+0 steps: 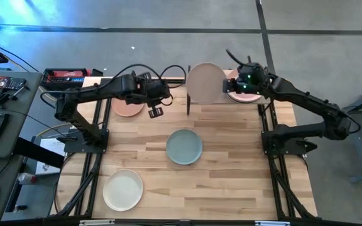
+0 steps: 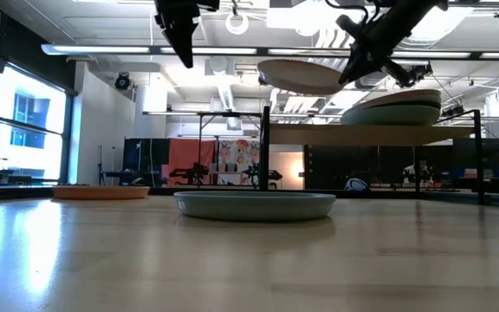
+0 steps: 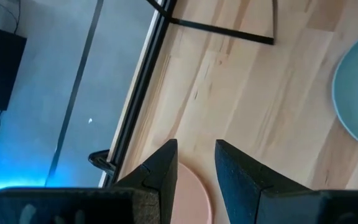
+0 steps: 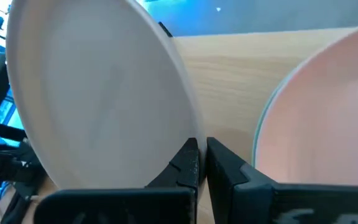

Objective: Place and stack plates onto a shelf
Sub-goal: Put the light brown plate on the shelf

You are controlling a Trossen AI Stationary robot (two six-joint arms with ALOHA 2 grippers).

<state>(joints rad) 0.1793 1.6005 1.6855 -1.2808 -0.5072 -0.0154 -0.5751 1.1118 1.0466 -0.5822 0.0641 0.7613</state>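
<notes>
A slatted wooden table (image 1: pixel 231 163) was seen from above, with a dark robot arm at each side. Nearest the front edge, toward the left, lay a cream plate (image 1: pixel 123 190). Near the table's middle sat a blue-green plate (image 1: pixel 184 146), alone and flat. Farther back on the left, a peach plate (image 1: pixel 127 107) rested flat on the table. The left gripper (image 1: pixel 155 112) hovered just beside it, above the table, its fingers a little apart and holding nothing. At the far edge stood the shelf (image 2: pixel 371 133), a light board on a black frame. On its right side sat a stack of plates (image 1: pixel 242 93) with a pink one on top. The right gripper (image 1: pixel 236 81) was above the shelf, its fingers pinched shut on the rim of a beige plate (image 1: pixel 206 83). In the low view this plate hung slightly tilted, clear of the shelf's left side and beside the stack.
</notes>
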